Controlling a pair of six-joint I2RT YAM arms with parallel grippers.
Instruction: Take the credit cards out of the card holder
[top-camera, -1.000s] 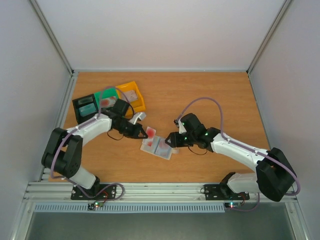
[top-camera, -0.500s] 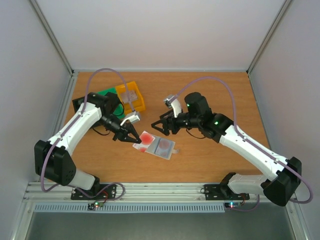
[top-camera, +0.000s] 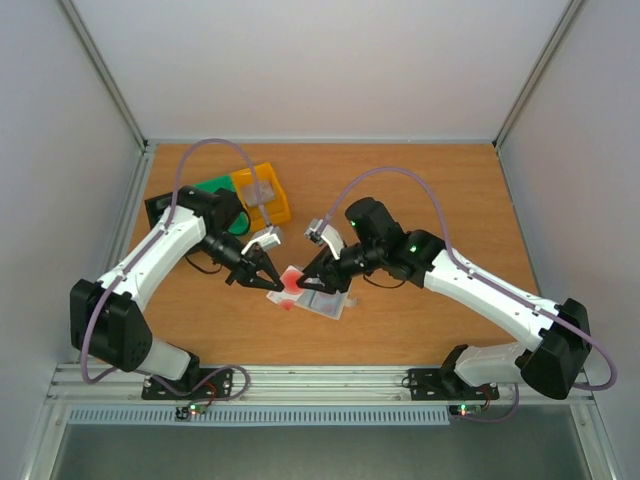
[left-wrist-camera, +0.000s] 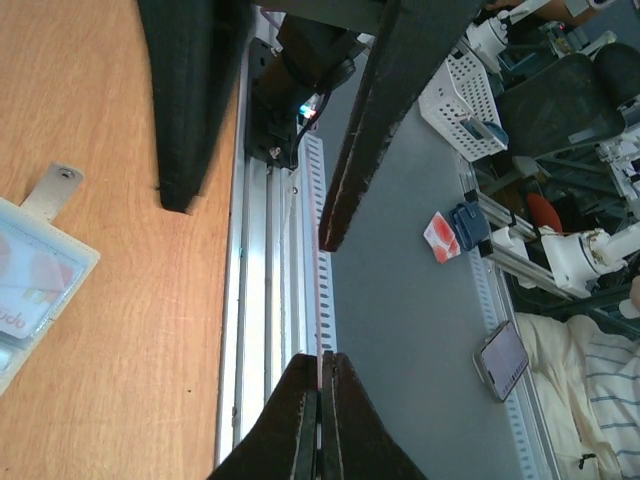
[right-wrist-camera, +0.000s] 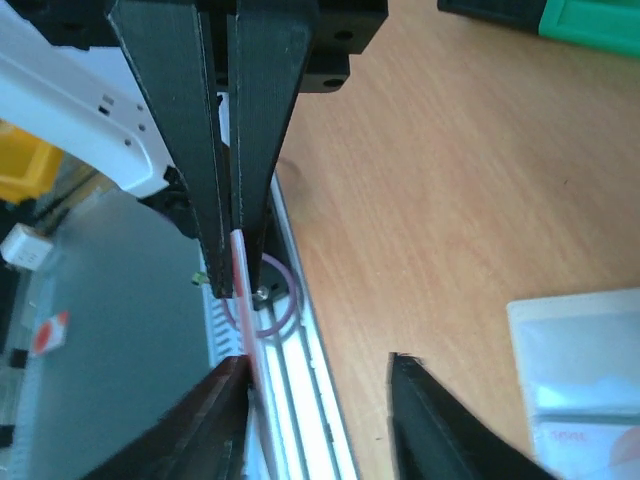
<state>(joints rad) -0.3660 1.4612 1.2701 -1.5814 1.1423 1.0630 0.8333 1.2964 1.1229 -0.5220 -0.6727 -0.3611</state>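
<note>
My left gripper (top-camera: 271, 280) is shut on a thin reddish-pink credit card (top-camera: 290, 278) and holds it on edge above the table. In the left wrist view the card (left-wrist-camera: 319, 330) shows edge-on between the closed jaws (left-wrist-camera: 320, 366). My right gripper (top-camera: 306, 283) is open around the card's free end. In the right wrist view the card (right-wrist-camera: 241, 290) touches my left finger (right-wrist-camera: 222, 420), and the gripper (right-wrist-camera: 320, 362) is partly open. The translucent card holder (top-camera: 325, 300) lies flat just beside them, and a red-marked card (left-wrist-camera: 20, 285) shows inside it. The holder (right-wrist-camera: 585, 370) also shows there.
Black (top-camera: 168, 212), green (top-camera: 213, 189) and yellow (top-camera: 262, 192) bins stand at the back left, behind my left arm. The table's near edge with its metal rail (left-wrist-camera: 265, 300) lies well away from both grippers. The holder's small tab (left-wrist-camera: 55, 187) points to the right.
My right gripper has come up and left, from beside the holder to open around the card. My left gripper now holds the pink card lifted off the holder.
</note>
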